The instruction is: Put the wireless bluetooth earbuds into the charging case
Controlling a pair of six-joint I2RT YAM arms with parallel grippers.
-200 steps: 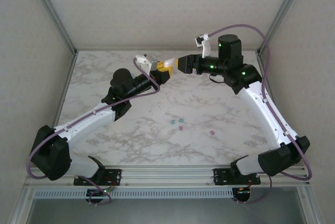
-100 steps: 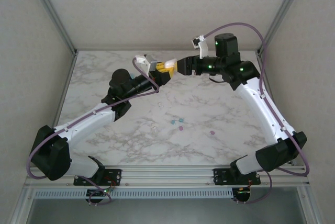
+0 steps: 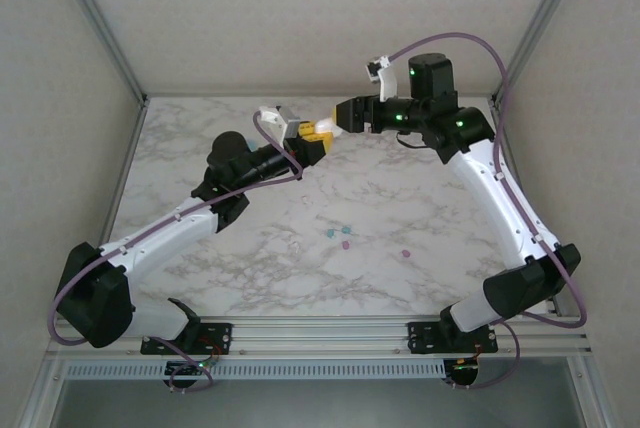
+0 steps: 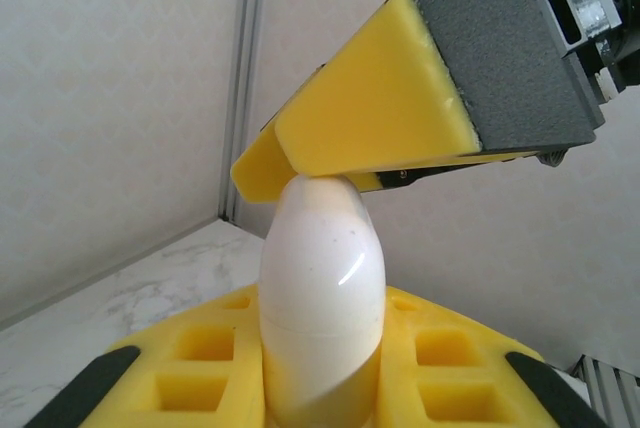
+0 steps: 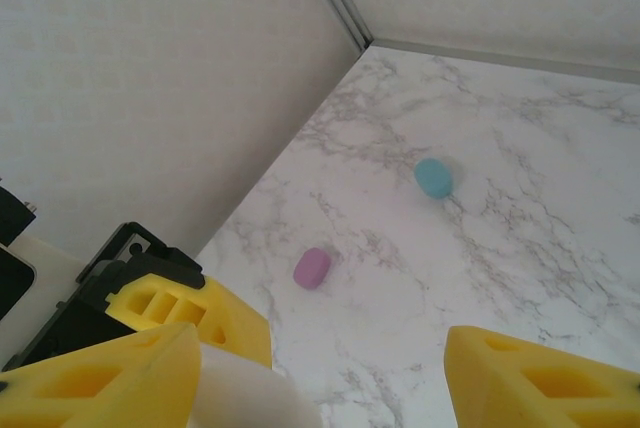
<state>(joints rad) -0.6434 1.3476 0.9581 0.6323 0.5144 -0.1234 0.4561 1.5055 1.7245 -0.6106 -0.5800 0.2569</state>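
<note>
A white egg-shaped charging case (image 4: 322, 278) stands upright between my left gripper's (image 4: 322, 373) yellow fingers, which are shut on its lower half. In the top view this left gripper (image 3: 306, 140) is raised over the back middle of the table with the case (image 3: 319, 129) at its tip. My right gripper (image 3: 336, 120) meets it from the right, jaws open. One right finger (image 4: 370, 118) rests on the case's top. In the right wrist view the case (image 5: 250, 398) lies against the left finger, and the right gripper (image 5: 320, 373) gapes wide. Tiny earbuds lie mid-table: two teal (image 3: 330, 233), two pink (image 3: 406, 252).
A purple rounded case (image 5: 312, 267) and a teal one (image 5: 434, 177) lie on the marble table (image 5: 520, 248) near its middle. Walls and metal frame posts (image 3: 100, 23) close in the table on three sides.
My right gripper has shifted slightly left and up in the top view, closer onto the white case. The left arm and the earbuds have stayed put.
</note>
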